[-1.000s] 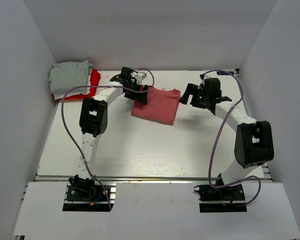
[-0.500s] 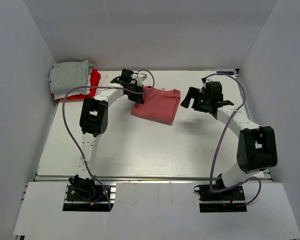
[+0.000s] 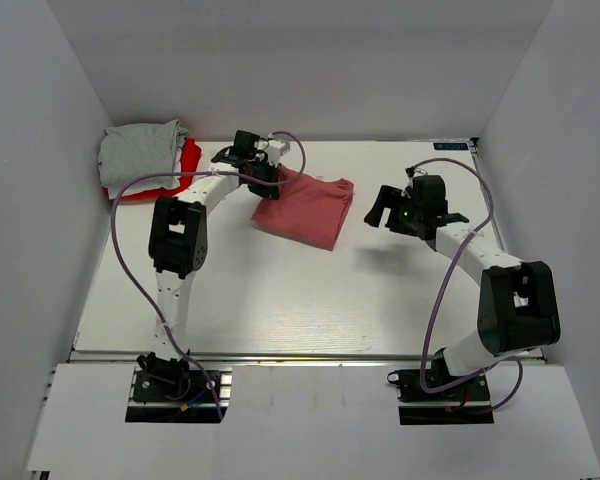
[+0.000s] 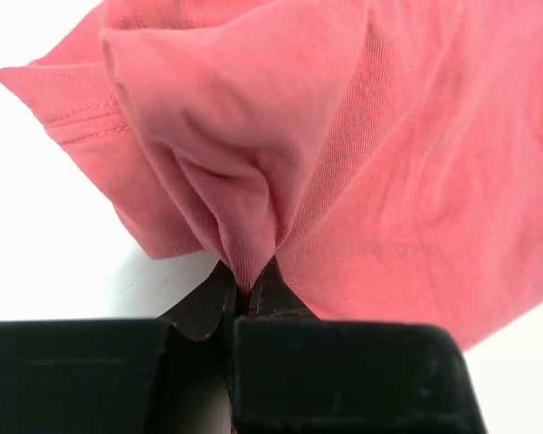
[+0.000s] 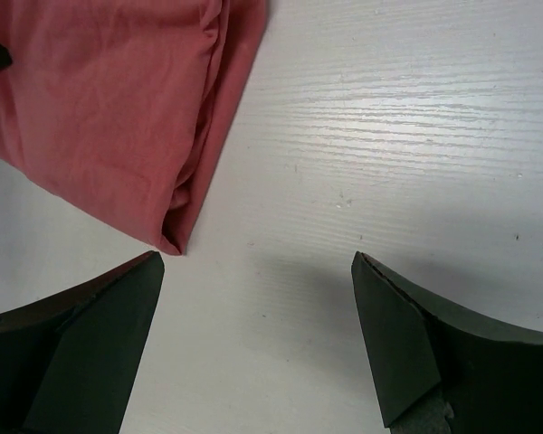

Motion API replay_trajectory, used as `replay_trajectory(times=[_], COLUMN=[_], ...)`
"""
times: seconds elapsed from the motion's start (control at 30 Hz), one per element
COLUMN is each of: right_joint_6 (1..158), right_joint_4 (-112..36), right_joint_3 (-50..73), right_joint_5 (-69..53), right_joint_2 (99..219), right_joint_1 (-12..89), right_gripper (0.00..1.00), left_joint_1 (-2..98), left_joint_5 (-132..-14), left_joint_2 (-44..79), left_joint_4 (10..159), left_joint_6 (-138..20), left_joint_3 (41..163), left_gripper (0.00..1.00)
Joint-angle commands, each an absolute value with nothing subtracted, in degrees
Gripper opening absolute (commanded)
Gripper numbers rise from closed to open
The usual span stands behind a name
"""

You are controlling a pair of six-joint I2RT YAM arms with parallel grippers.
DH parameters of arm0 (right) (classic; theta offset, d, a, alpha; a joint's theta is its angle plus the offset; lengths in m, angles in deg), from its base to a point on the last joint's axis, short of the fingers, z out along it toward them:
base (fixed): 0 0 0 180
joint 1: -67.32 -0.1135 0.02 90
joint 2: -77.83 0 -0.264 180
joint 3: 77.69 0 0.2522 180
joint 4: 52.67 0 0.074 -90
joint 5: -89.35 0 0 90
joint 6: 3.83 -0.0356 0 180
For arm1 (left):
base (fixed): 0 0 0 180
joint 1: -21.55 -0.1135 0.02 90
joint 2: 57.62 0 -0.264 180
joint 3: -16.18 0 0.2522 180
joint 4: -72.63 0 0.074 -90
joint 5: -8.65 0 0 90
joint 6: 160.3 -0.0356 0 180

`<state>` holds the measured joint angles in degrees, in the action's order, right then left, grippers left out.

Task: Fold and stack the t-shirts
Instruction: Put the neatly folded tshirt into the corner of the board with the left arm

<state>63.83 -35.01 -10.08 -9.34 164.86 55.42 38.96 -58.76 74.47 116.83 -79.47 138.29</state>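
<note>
**The salmon-pink t-shirt is being pinched by the left tool while the right tool is hanging wide open**

From the top view, the folded salmon-pink t-shirt is lying on the white surface, towards the back and about midway between the two arms. The left tool is sitting right at the shirt's far-left corner. The right tool is hovering just off the shirt's right edge, apart from the cloth. Over in the back-left corner a grey t-shirt is resting on top of a red t-shirt, well apart from the pink one.

On to the left wrist view, and the left tool is clamping down tight: its dark fingertips are meeting on a bunched ridge of the salmon-pink t-shirt. The cloth is puckering upward from the pinch, with a stitched hem showing at the left and the white surface beside it.

Now the right wrist view. The right tool is spreading its jaws wide with nothing between them but bare surface. The salmon-pink t-shirt is filling the upper left, its folded corner pointing down near the left finger — close, not touching.
</note>
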Motion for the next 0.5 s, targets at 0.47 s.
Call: replay_trajectory(times=[0.47], right_joint_6=[63.94], right_joint_4=[-37.07], right_joint_3=[-12.16], right_joint_5=[-6.80], right_joint_2=[160.54], right_joint_1=[55.37], right_gripper=[0.90], left_joint_1=[26.39], left_joint_5=[-70.72], left_joint_2=[64.82], left_joint_4=[130.51], left_joint_6=[-94.89], left_joint_3=[157.47], left_gripper=[0.00])
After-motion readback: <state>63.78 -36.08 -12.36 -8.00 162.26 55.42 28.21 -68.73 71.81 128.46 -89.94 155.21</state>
